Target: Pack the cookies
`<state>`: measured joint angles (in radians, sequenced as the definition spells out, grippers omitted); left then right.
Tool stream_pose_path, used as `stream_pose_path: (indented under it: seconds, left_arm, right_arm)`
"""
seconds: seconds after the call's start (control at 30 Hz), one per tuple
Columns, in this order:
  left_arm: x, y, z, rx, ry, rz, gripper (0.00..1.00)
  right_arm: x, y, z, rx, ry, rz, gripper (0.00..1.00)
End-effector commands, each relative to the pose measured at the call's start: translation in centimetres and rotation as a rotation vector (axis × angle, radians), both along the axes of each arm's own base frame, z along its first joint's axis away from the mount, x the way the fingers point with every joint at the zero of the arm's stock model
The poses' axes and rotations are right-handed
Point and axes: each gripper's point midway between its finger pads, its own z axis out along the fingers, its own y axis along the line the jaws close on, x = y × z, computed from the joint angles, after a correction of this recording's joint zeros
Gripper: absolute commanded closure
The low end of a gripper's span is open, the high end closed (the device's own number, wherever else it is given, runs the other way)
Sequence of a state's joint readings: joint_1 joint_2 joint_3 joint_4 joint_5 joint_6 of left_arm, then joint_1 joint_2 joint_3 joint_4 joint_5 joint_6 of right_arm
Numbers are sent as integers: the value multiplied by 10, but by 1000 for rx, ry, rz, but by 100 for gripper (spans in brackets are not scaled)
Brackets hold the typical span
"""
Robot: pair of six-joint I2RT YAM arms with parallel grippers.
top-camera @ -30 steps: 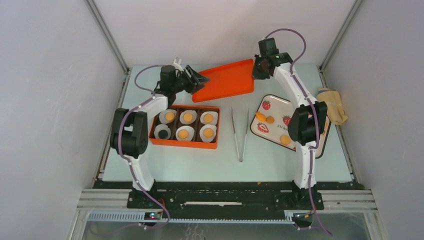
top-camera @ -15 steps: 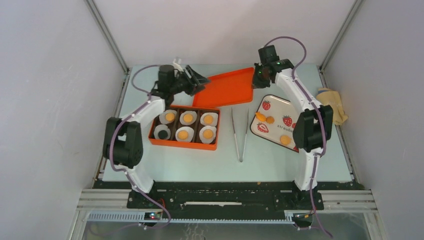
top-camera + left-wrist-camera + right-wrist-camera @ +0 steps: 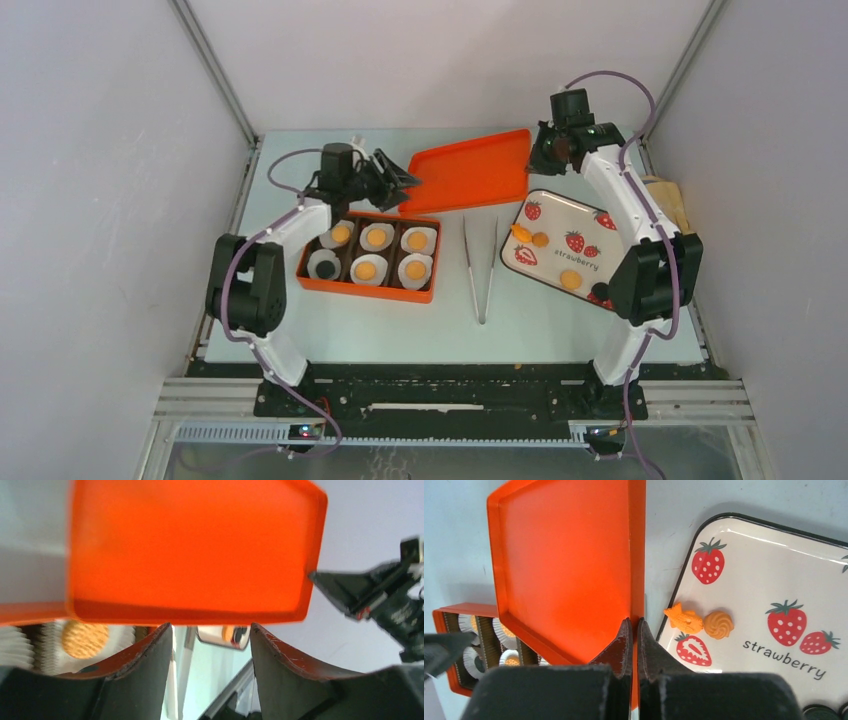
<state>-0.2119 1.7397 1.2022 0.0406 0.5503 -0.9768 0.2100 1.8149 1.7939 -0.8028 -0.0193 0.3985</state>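
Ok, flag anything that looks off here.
The near-left paper cup in the orange box holds a dark cookie, unlike the other five. The orange lid is skewed relative to the box, its edge pinched by the right end effector.

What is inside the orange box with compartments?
The orange box holds six white paper cups. All six hold a cookie; the near-left cup holds a dark one. Whatever lies beneath the cups is covered.

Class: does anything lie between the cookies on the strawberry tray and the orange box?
Yes: shiny metal tongs lie between the strawberry-print tray holding loose orange cookies and the orange compartment box. The flat orange lid is held behind, not covering it.
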Motion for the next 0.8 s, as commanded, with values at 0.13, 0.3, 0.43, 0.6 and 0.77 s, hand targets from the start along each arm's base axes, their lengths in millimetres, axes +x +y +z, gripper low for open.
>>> stream_pose_path:
  seconds: [0.13, 0.3, 0.43, 0.6, 0.77]
  left_arm:
    - [-86, -92, 53, -130, -95, -160, 36]
    - [-105, -107, 34, -261, -33, -135, 31]
    - [-120, -101, 24, -280, -10, -67, 28]
    - [-118, -85, 9, -200, -10, 56, 20]
    - [-101, -78, 8, -150, -26, 149, 19]
  right_arm:
    - [7, 23, 9, 205, -21, -52, 100]
    - [-2, 30, -2, 245, -16, -74, 100]
    - [-5, 32, -7, 257, -6, -77, 100]
    - [-18, 39, -1, 286, -23, -65, 100]
    - [-32, 48, 2, 311, -16, -39, 100]
